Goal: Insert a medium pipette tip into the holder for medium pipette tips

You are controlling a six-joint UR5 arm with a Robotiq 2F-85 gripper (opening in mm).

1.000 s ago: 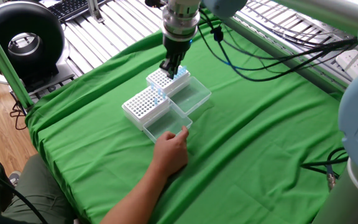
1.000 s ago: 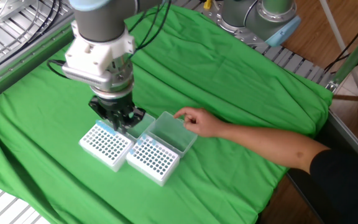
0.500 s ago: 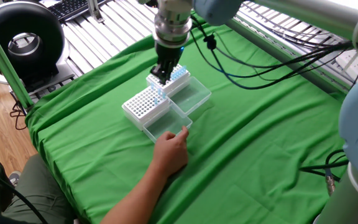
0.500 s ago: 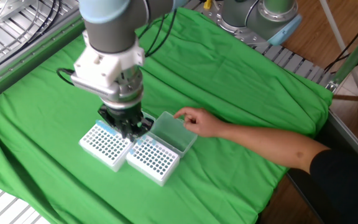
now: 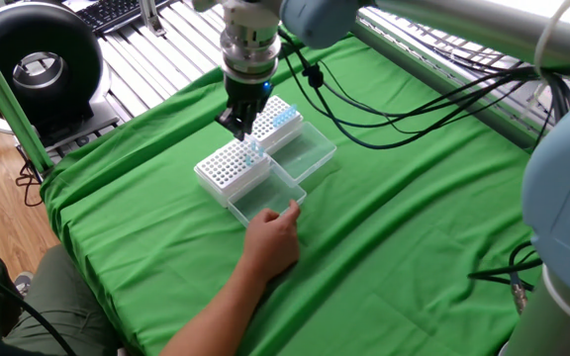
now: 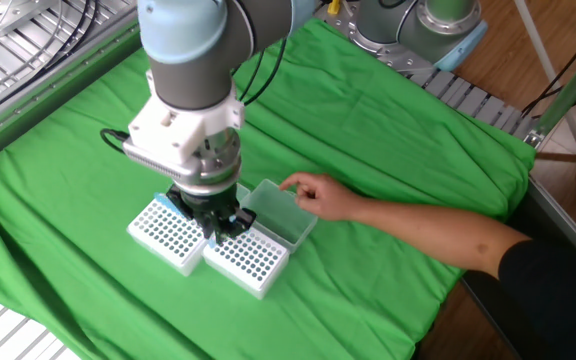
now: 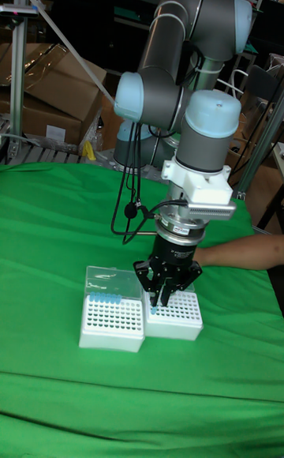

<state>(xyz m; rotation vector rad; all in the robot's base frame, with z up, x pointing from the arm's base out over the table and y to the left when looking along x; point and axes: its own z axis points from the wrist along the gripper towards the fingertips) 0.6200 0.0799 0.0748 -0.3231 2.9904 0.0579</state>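
Rack [image 6: 246, 257], white, rectangular, hole-gridded

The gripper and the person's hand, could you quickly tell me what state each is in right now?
Gripper: fingers drawn together above the two racks; whether they pinch a tip cannot be told.
Person's hand: holding nothing, fingertips on the clear lid.

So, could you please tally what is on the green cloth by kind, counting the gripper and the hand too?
White tip racks: 2, one and the other
Clear hinged lids: 2
Gripper: 1
Person's hand: 1
Total: 6
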